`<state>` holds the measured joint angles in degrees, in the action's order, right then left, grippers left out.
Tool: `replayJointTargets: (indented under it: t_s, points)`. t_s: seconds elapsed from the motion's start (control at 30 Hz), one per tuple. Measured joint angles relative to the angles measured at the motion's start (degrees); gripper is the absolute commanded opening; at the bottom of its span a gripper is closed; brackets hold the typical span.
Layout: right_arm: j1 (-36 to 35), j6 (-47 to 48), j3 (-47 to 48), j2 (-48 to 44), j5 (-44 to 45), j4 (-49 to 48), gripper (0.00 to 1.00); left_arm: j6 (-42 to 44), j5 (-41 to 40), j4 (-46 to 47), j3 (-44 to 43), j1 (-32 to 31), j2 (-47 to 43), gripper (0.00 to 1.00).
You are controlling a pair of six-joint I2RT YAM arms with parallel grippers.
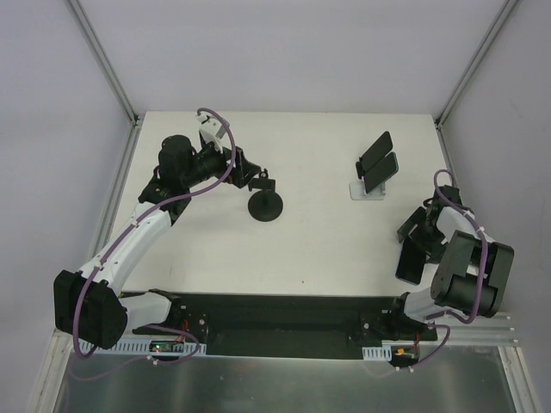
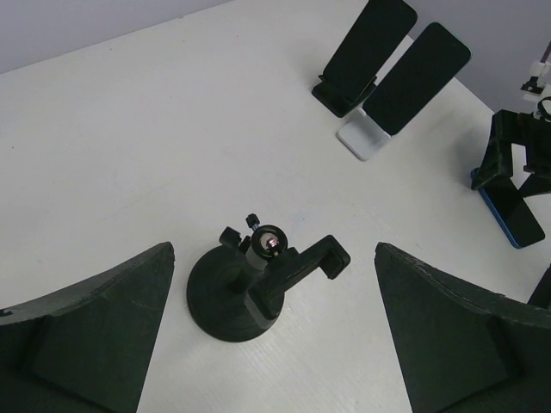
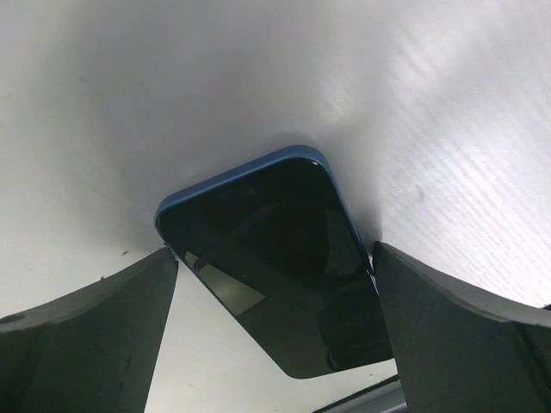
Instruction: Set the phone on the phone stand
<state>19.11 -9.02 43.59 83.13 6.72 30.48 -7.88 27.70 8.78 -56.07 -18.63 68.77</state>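
Observation:
The black phone stand (image 1: 265,205) with a round base and a clamp arm stands left of the table's middle. It also shows in the left wrist view (image 2: 237,297). My left gripper (image 1: 247,175) hovers just behind it, open and empty (image 2: 274,258). The phone (image 3: 267,224), black screen in a blue case, is at the near right (image 1: 410,261). My right gripper (image 1: 420,228) is over it, and its two open fingers are on either side of the phone, not gripping it. The phone lies flat on the table.
Two other dark phones lean on small stands at the back right, one on a white stand (image 1: 381,176) (image 2: 413,82) and one on a black stand (image 1: 374,151) (image 2: 366,52). A black mounting rail (image 1: 275,323) runs along the near edge.

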Motion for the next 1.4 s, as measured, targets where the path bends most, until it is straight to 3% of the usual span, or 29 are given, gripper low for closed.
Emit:
replayJointTargets:
  t_s: [0.27, 0.63, 0.8, 0.87, 0.97, 1.03, 1.13, 1.27, 1.4]
  points:
    - [-4.63, 0.92, 1.90, 2.12, -0.96, 1.38, 0.85, 0.09, 0.24, -0.17, 0.00, 0.35, -0.15, 0.99]
    - [-5.79, 3.80, 1.97, 2.12, -2.08, 1.88, 0.87, 0.92, 0.26, -0.57, 0.00, 0.74, -0.44, 0.99]
    - [-6.19, 3.93, 2.25, 2.56, -2.21, 2.34, 0.78, 1.25, 0.26, -0.70, 0.00, 0.76, -0.44, 0.99]
    - [-6.21, 3.72, 2.27, 2.58, -2.32, 2.38, 0.67, 1.31, 0.26, -0.85, 0.00, 0.90, -0.44, 0.99]
    - [-6.21, 2.51, 2.36, 2.58, -2.49, 2.49, 0.59, 1.33, 0.31, -1.11, 0.00, 1.14, -0.55, 0.99]
    - [-6.21, 1.27, 2.43, 2.58, -2.51, 2.51, 0.58, 1.36, 0.33, -1.16, 0.02, 1.46, -0.72, 0.99]
    - [-6.19, -0.74, 2.49, 2.58, -2.43, 2.49, 0.61, 1.40, 0.31, -1.22, 0.07, 1.49, -1.14, 0.99]
    - [-6.19, -2.23, 2.58, 2.58, -2.51, 2.49, 0.83, 1.55, 0.31, -1.36, 0.13, 1.49, -1.51, 0.99]
    - [-6.29, -2.45, 2.12, 1.79, -3.48, 1.95, 0.91, 1.57, 0.33, -1.44, 0.22, 1.51, -1.51, 0.99]
